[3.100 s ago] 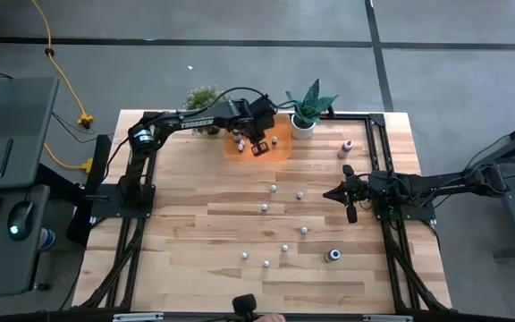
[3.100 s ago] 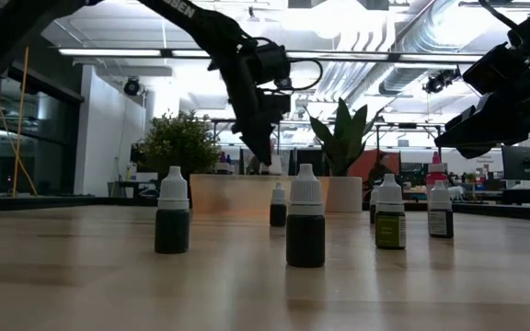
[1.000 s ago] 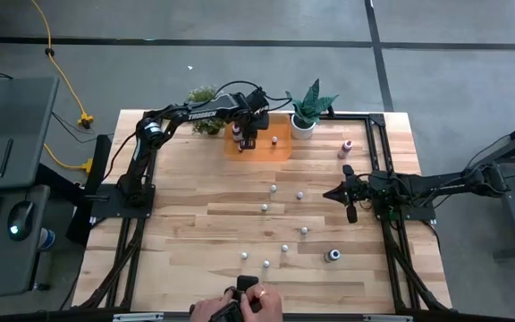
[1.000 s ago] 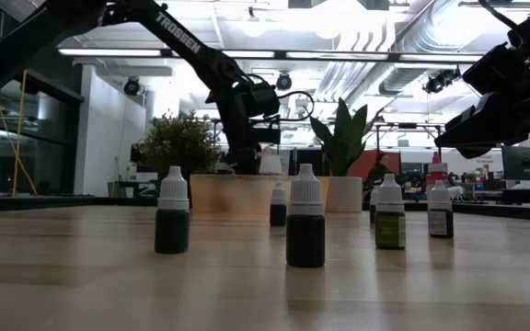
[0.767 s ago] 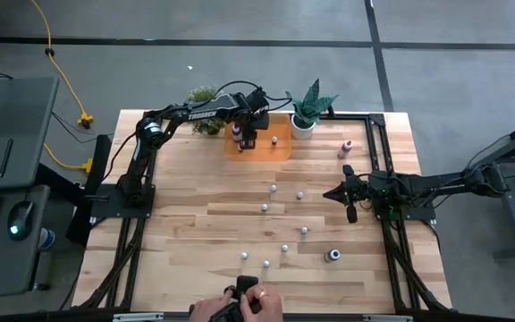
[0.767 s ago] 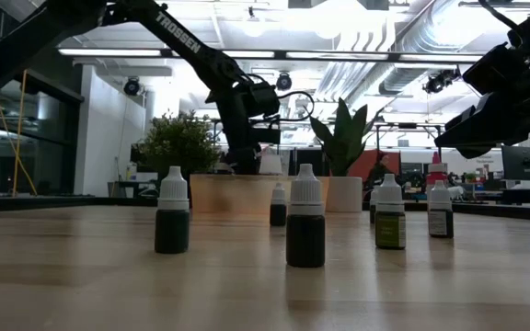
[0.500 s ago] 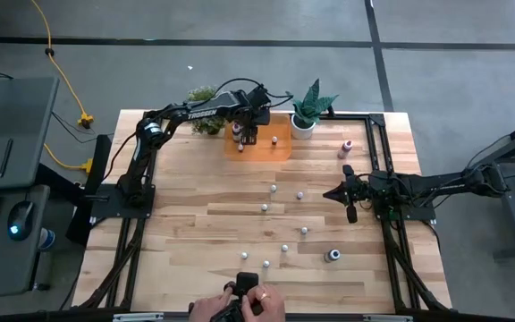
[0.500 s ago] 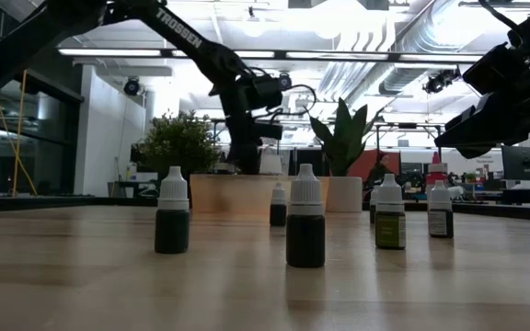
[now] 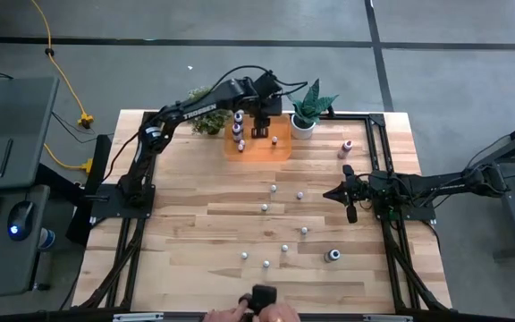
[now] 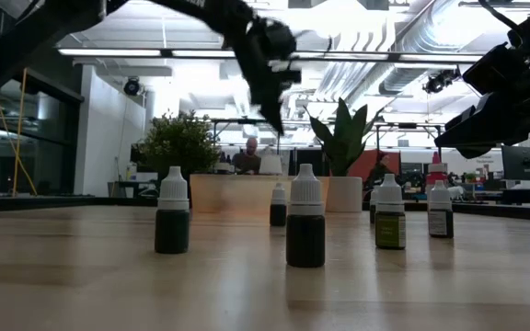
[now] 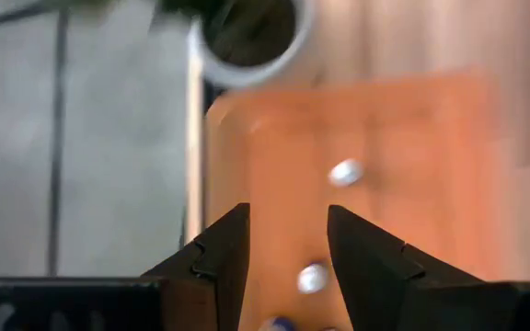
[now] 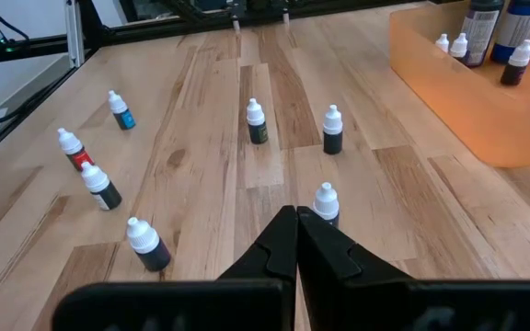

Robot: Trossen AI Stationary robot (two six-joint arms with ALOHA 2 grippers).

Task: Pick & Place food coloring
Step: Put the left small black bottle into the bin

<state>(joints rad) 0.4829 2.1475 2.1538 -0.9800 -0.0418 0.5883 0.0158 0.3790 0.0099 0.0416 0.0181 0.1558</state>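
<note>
The left gripper (image 9: 259,131) is now hanging higher over the orange tray (image 9: 280,151) at the upper middle of the high view, having lifted away from the tray's left part where it was lowered half a second ago; its fingers (image 11: 217,257) are standing spread with nothing between them. A few food coloring bottles (image 9: 238,134) are sitting inside the tray, while the loose bottles (image 9: 283,248) are still dotting the table (image 9: 186,233) at lower centre, unmoved. The right gripper (image 9: 331,193) is staying at the right side of the frame, its fingers pressed together. A person's hand (image 9: 236,313) is showing at the bottom edge, shifted slightly.
</note>
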